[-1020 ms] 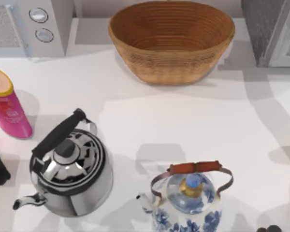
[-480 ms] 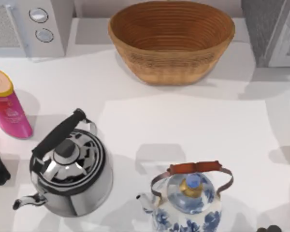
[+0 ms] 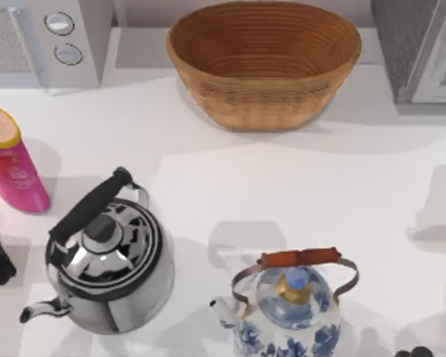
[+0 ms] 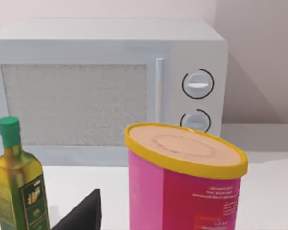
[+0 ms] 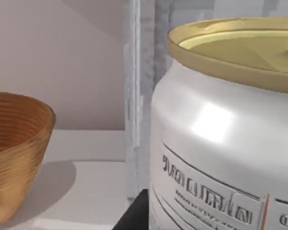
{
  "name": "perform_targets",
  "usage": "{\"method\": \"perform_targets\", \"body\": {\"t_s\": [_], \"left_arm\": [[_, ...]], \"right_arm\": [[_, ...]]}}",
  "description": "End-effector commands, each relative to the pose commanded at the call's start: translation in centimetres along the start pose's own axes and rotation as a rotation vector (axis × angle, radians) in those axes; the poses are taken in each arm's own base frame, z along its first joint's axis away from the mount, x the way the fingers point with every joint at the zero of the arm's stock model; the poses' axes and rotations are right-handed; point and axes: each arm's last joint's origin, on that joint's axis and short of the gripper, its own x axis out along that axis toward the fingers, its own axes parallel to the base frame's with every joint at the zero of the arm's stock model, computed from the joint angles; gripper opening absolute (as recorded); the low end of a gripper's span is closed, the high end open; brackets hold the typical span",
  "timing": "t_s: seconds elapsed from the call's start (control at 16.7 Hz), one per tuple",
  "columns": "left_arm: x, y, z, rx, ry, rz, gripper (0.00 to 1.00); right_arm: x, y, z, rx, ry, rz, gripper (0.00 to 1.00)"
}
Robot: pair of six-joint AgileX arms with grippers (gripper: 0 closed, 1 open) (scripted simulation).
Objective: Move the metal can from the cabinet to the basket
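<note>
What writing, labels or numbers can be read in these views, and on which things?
Nothing can be read as words.
Metal can: dark print on its silver side, too blurred to read.
Pink canister: small pale lines of print, too small to read.
Oil bottle: dark label with a faint mark, unreadable.
Microwave: two dials, no numbers to be made out.
Basket and both kettles: no print.

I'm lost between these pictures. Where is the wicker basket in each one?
Top view: basket at the table's back, middle.
Right wrist view: basket stands beyond the metal can.
Left wrist view: faces the microwave and pink canister instead.
Shared landmark: that microwave, top view's back left.
</note>
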Motion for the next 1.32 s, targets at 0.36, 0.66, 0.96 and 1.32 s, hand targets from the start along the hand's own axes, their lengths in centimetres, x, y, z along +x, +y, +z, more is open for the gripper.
{"method": "perform_targets", "body": {"t_s": [0.36, 0.66, 0.96, 1.32], "left_arm": [[0.0, 0.0, 0.0, 0.000, 0.000, 0.000, 1.00], [0.0, 0.0, 0.0, 0.000, 0.000, 0.000, 1.00], [0.0, 0.0, 0.0, 0.000, 0.000, 0.000, 1.00], [0.0, 0.0, 0.0, 0.000, 0.000, 0.000, 1.00]], "right_arm": [[-0.1, -0.7, -9.7, 0.010, -0.076, 0.006, 0.00], [0.0, -0.8, -11.1, 0.010, -0.105, 0.007, 0.00], [0.1, -0.7, -10.4, 0.012, -0.103, 0.012, 0.00], [1.4, 0.5, -2.5, 0.017, -0.158, 0.015, 0.00]]}}
